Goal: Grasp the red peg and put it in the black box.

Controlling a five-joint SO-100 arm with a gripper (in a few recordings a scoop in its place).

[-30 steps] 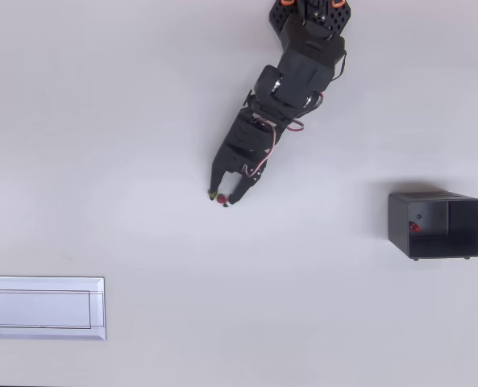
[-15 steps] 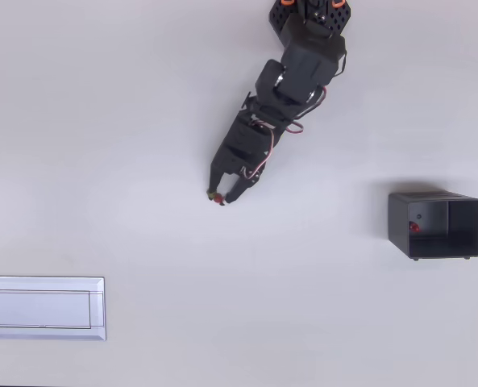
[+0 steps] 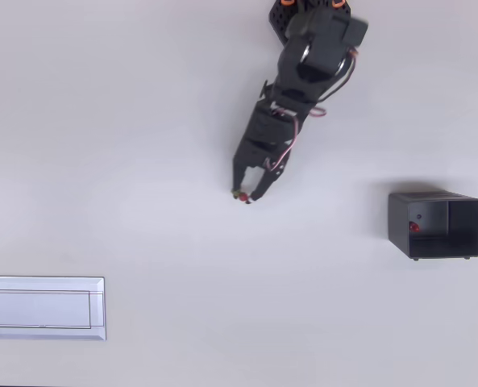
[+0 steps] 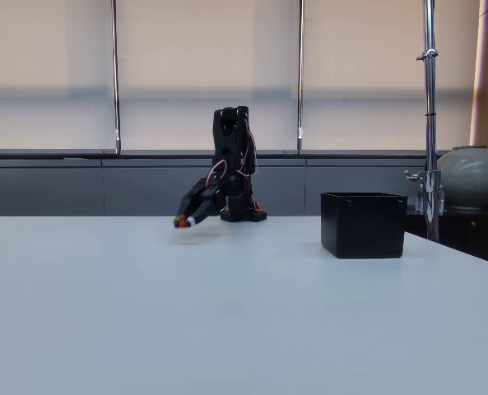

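Note:
My black gripper (image 3: 243, 196) hangs over the middle of the white table, shut on the tiny red peg (image 3: 243, 197) at its fingertips. In the fixed view the gripper (image 4: 182, 221) is lifted a little above the tabletop, with the red peg (image 4: 178, 221) showing at its tip. The black box (image 3: 434, 224) stands to the right in the overhead view, well apart from the gripper, and a small red dot (image 3: 413, 227) lies inside it. The black box (image 4: 363, 224) also stands right of the arm in the fixed view.
A flat white rectangular panel (image 3: 43, 307) lies at the lower left in the overhead view. The arm's base (image 3: 311, 14) sits at the top edge. In the fixed view a round vase (image 4: 472, 177) and a metal pole (image 4: 429, 115) stand beyond the table's right side.
The gripper has swung to the right with the red peg held in it, and the arm has folded up higher. The black box and white panel have not moved.

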